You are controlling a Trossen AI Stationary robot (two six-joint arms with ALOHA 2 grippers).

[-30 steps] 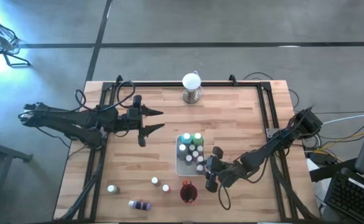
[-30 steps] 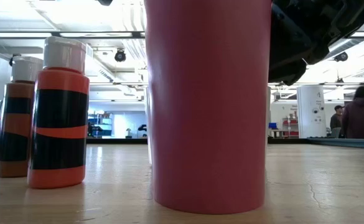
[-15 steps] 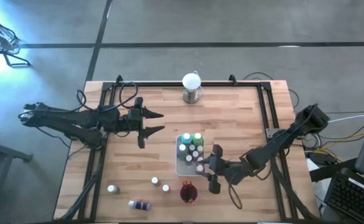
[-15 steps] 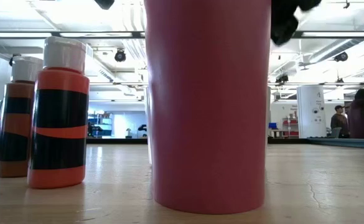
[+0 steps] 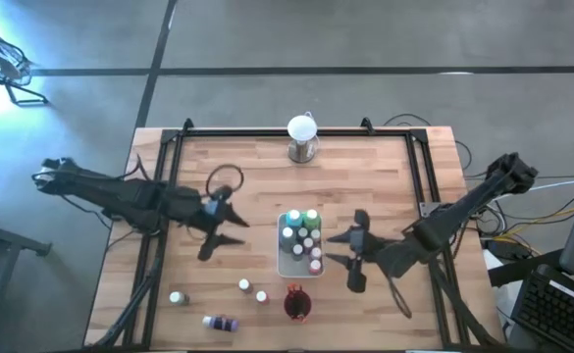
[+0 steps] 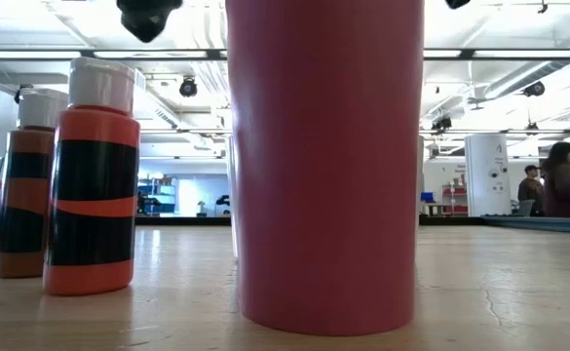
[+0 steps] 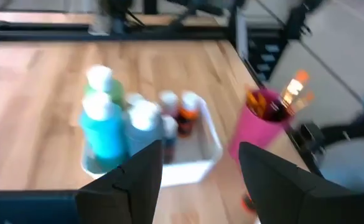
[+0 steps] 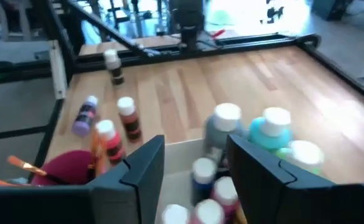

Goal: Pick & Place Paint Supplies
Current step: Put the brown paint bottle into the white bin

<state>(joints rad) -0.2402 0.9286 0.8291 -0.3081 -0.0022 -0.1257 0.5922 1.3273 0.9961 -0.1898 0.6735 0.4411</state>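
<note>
Several white-capped paint bottles stand in the white tray (image 5: 283, 263), among them a teal one (image 7: 102, 127) and a green one. Three more stand on the near left table: one (image 5: 177, 297) and two orange ones (image 5: 244, 285), (image 5: 262, 295). A purple bottle (image 5: 221, 322) lies on its side. Brushes (image 7: 292, 92) stick out of the dark red cup (image 5: 296, 304). My left gripper (image 5: 224, 233) is open and hovers left of the tray. My right gripper (image 5: 349, 253) is open and hovers right of the tray. Neither holds anything.
A white globe on a metal base (image 5: 302, 137) stands at the far edge. A black rail frame (image 5: 419, 176) runs along the table's sides. Bare wood lies between the tray and the globe. In the low view the cup (image 6: 323, 166) fills the middle, with the orange bottles (image 6: 90, 175) beside it.
My left gripper has moved toward the near edge, closer to the tray. My right gripper has risen and drawn back to the right, away from the tray's near right corner; in the low view it has left the picture upward.
</note>
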